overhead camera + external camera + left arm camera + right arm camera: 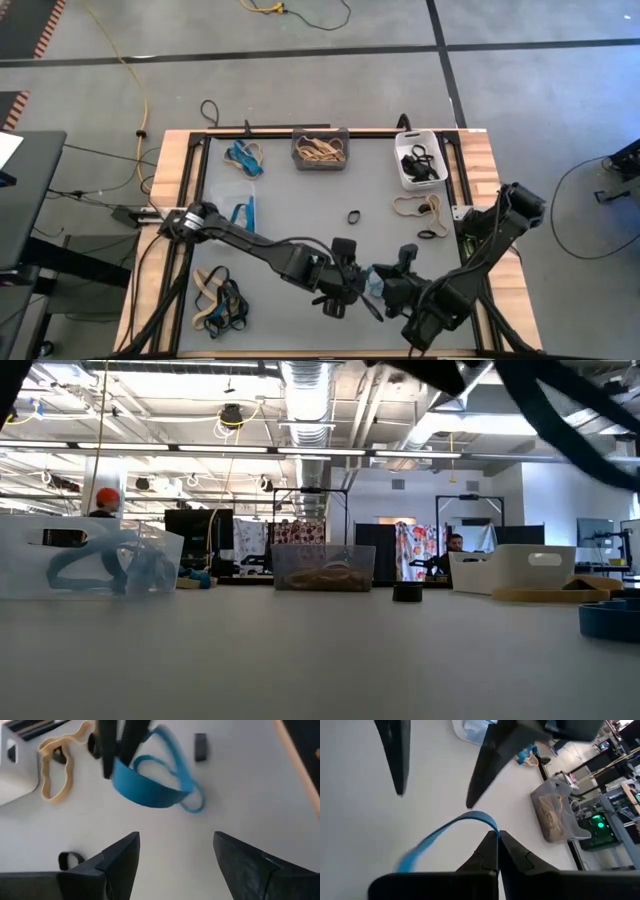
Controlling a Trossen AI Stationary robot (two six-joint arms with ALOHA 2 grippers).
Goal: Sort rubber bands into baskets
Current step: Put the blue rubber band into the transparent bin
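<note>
Overhead, three baskets [320, 148], left fingers [120, 865] spread empty, right fingers [497, 851] pinching one blue band [150, 787].

Left gripper [362, 290] and right gripper [383, 280] meet near the tabletop's front edge; left fingers [117, 865] spread, right fingers [492, 851] pinched.

Blue rubber band [150, 795], white basket [418, 158]

Blue rubber band [445, 837] blurred, partly behind right gripper [497, 837]
</note>
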